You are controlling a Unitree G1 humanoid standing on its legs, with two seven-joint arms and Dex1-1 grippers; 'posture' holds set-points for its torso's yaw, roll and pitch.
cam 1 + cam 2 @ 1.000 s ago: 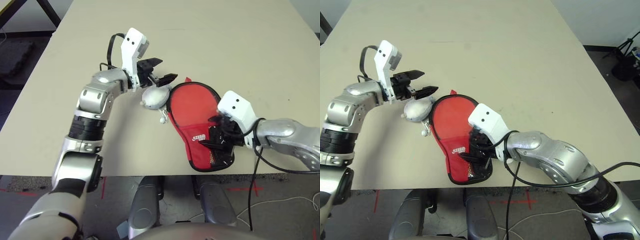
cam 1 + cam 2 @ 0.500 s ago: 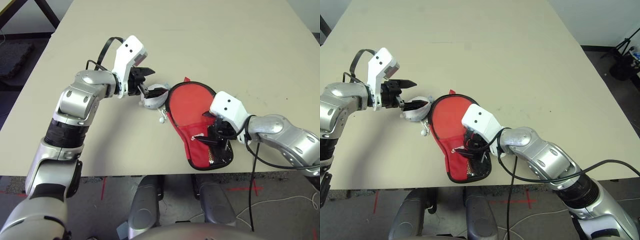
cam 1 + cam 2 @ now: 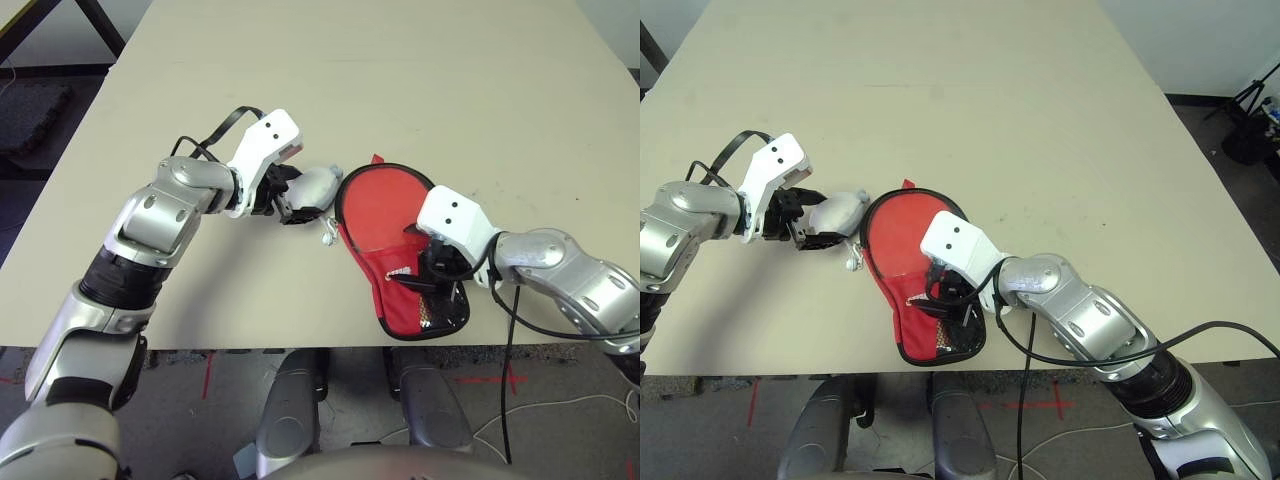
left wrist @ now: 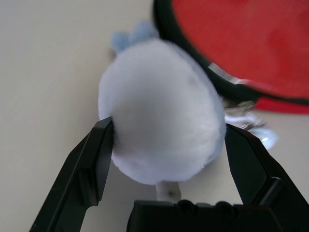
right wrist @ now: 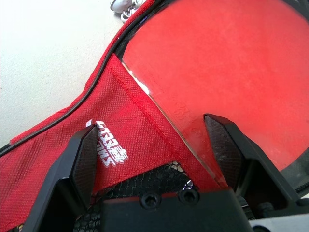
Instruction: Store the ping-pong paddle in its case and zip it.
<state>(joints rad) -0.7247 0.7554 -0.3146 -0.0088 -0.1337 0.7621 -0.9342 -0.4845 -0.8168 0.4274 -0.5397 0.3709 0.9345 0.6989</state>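
Currently left fingers (image 4: pixel 164 164) open around fuzzy ball (image 4: pixel 161 108) beside case (image 3: pixel 395 245); right fingers (image 5: pixel 157 159) open over case's narrow near end, paddle (image 5: pixel 231 72) inside.

The case (image 3: pixel 395 250) is laid flat on the desk (image 3: pixel 420 90) near its front edge, with the ping-pong paddle (image 5: pixel 227 67) lodged partly inside it. A fuzzy ball (image 3: pixel 314 187) is found just left of the case, between the spread fingers (image 4: pixel 91 164) of the left pincer (image 4: pixel 166 145). The right pincer (image 5: pixel 154 145) is positioned over the case's nearer, narrower end, fingers apart.
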